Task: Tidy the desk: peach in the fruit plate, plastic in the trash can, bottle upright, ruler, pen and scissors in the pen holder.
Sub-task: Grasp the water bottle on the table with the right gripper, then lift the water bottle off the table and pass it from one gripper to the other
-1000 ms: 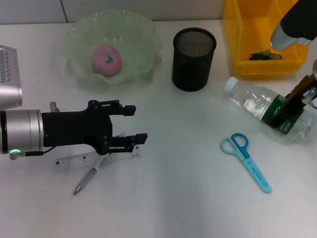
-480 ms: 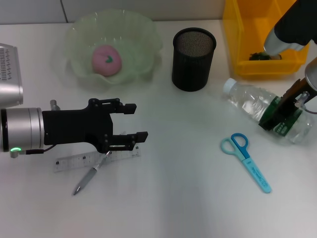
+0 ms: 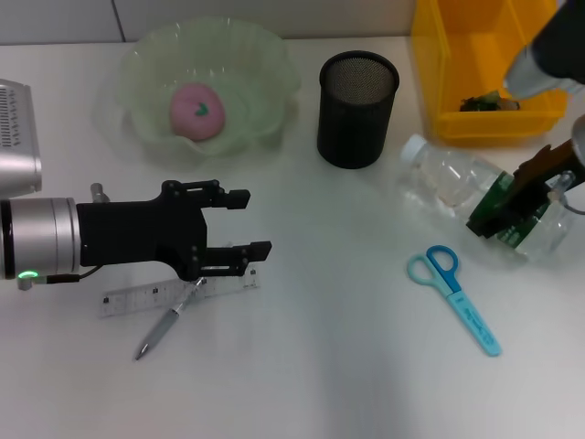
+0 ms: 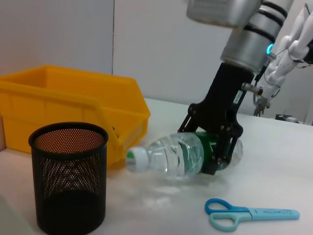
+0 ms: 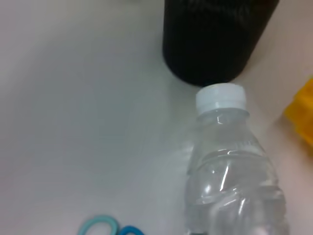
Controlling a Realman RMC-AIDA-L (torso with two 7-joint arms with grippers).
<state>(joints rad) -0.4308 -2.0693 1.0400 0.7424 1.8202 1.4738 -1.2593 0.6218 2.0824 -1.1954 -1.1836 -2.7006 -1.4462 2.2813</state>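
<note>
A clear bottle (image 3: pixel 452 187) with a white cap lies tilted on the desk, cap end toward the black mesh pen holder (image 3: pixel 358 108). My right gripper (image 3: pixel 507 212) is shut on its green label; from the left wrist the same gripper (image 4: pixel 215 152) shows straddling the bottle (image 4: pixel 176 156). The pink peach (image 3: pixel 196 110) sits in the green fruit plate (image 3: pixel 265 64). My left gripper (image 3: pixel 251 224) hovers open just above the clear ruler (image 3: pixel 146 297) and the grey pen (image 3: pixel 164 325). Blue scissors (image 3: pixel 454 297) lie in front of the bottle. Dark plastic (image 3: pixel 483 103) rests in the yellow trash can (image 3: pixel 439 82).
A silver part of my left arm shows at the desk's left edge. The pen holder (image 4: pixel 71 176) stands beside the yellow trash can (image 4: pixel 73 107). In the right wrist view the bottle's cap (image 5: pixel 220 98) points at the pen holder (image 5: pixel 215 39).
My right gripper has shifted left with the bottle, whose cap end has risen and swung a little toward the pen holder. The left arm has stayed put.
</note>
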